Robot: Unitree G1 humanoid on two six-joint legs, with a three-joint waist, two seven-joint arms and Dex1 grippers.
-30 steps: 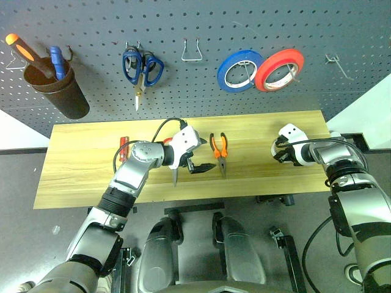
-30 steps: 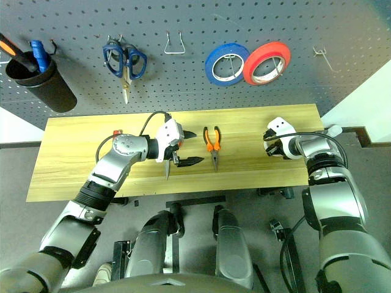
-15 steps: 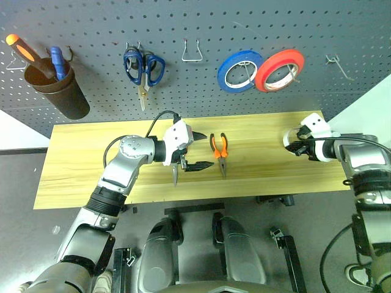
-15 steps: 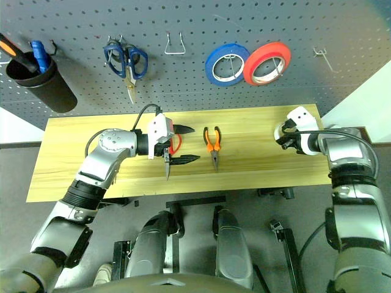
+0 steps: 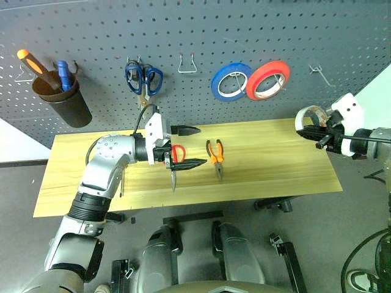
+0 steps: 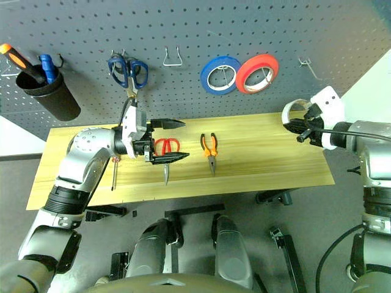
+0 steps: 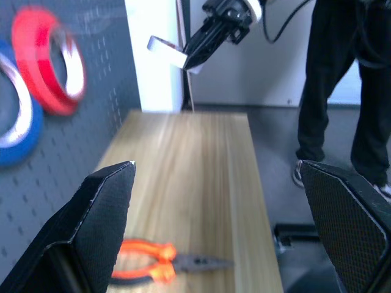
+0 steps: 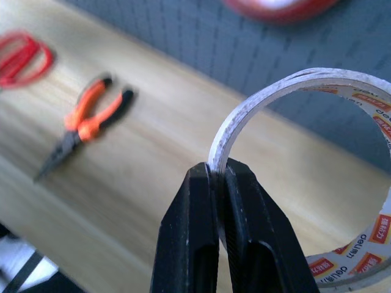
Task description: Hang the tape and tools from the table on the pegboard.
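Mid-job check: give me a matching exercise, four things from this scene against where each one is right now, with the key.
Things:
1. cream-white tape
2. pliers
3. blue-handled scissors
4. orange-handled screwdriver

Places:
A. standing in the dark cup on the pegboard
B. pinched in the right gripper, off the table
C. hanging from a pegboard hook
D. lying flat on the table

Pairs: 1-B, 2-D, 3-C, 4-A

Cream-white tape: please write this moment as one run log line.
right pincer: shut on cream-white tape, above table | left pincer: open, empty | pliers: on table
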